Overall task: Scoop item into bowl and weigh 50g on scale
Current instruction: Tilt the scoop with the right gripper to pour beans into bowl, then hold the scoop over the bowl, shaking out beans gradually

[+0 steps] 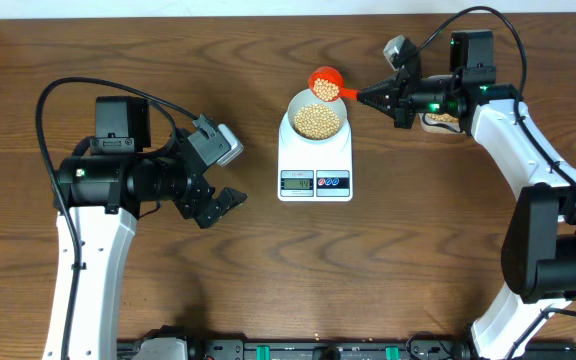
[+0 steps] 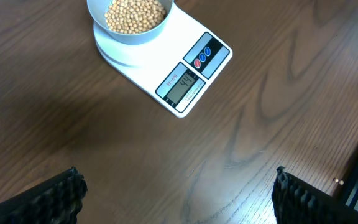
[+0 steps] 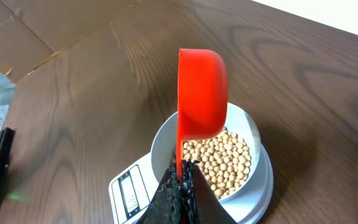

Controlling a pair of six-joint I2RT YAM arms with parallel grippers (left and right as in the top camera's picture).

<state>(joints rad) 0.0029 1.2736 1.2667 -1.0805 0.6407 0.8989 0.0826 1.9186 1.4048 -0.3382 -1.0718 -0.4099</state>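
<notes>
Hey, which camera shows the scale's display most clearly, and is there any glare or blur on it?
Left wrist view: the scale has a sharp display, no glare. Overhead: the display is small but readable. Right wrist: it sits slanted at the frame's bottom edge, digits unclear.

Left hand (image 1: 218,207) hangs wide open; right hand (image 1: 366,97), arm stretched inward, pinches the red scoop (image 1: 326,83).

The left arm (image 1: 93,250) and right arm (image 1: 513,140) have white shells, black joint housings and looping black cables (image 1: 78,85); the left fingers (image 2: 55,199) are ribbed black.
</notes>
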